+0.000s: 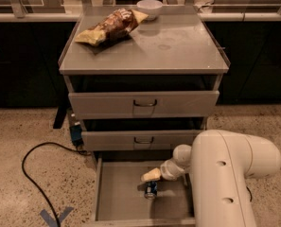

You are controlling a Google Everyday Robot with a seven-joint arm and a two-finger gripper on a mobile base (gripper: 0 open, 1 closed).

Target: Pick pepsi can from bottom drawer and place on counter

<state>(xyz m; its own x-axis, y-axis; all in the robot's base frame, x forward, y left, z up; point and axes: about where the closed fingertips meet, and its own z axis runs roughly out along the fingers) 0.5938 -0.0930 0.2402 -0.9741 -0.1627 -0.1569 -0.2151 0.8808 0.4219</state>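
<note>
Speckled floor (21, 131), lower frame: bulky white robot arm (225, 174) bends left into wide grey metal bottom drawer (116, 200); cream gripper (151, 175) just above small dark-blue pepsi can (151, 189); gripper empty; open or closed cannot tell.

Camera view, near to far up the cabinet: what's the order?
bottom drawer → pepsi can, gripper just above it in the drawer → middle drawer front → top drawer front → counter → chip bag → white bowl
</note>
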